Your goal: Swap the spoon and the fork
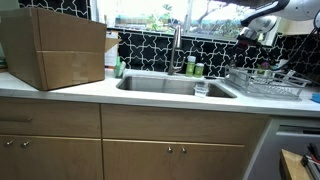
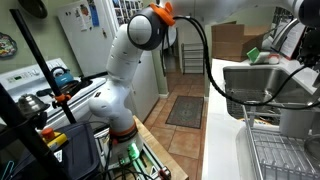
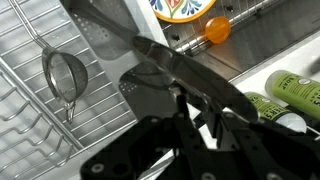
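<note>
My gripper (image 1: pixel 258 33) hangs high above the wire dish rack (image 1: pixel 265 84) at the right end of the counter. In the wrist view its fingers (image 3: pixel 197 102) stand close together. A dark, blurred utensil with a rounded end, which looks like the spoon (image 3: pixel 165 62), lies across their tips. I cannot pick out the fork in any view. The rack's grey wires (image 3: pixel 30 95) lie below.
A metal strainer (image 3: pixel 62 75) lies in the rack, and an orange ball (image 3: pixel 217 29) and a patterned plate (image 3: pixel 180 8) lie beyond it. Green bottles (image 3: pixel 295 90) stand nearby. The sink (image 1: pixel 170 86), faucet (image 1: pixel 177 50), a glass (image 1: pixel 201 88) and a cardboard box (image 1: pixel 55 48) fill the counter.
</note>
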`<state>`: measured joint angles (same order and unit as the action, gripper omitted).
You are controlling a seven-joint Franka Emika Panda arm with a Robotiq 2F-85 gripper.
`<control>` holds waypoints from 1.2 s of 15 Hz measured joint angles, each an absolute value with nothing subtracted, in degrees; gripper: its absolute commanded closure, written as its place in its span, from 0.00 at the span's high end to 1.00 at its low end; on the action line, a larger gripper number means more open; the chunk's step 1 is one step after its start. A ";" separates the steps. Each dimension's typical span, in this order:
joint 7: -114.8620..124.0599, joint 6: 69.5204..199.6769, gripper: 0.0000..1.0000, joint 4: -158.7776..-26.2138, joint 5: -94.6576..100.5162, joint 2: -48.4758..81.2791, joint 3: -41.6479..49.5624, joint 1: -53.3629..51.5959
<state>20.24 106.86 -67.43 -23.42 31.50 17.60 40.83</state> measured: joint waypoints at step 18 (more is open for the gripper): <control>23.67 102.95 0.01 -65.35 -24.93 27.36 17.92 43.12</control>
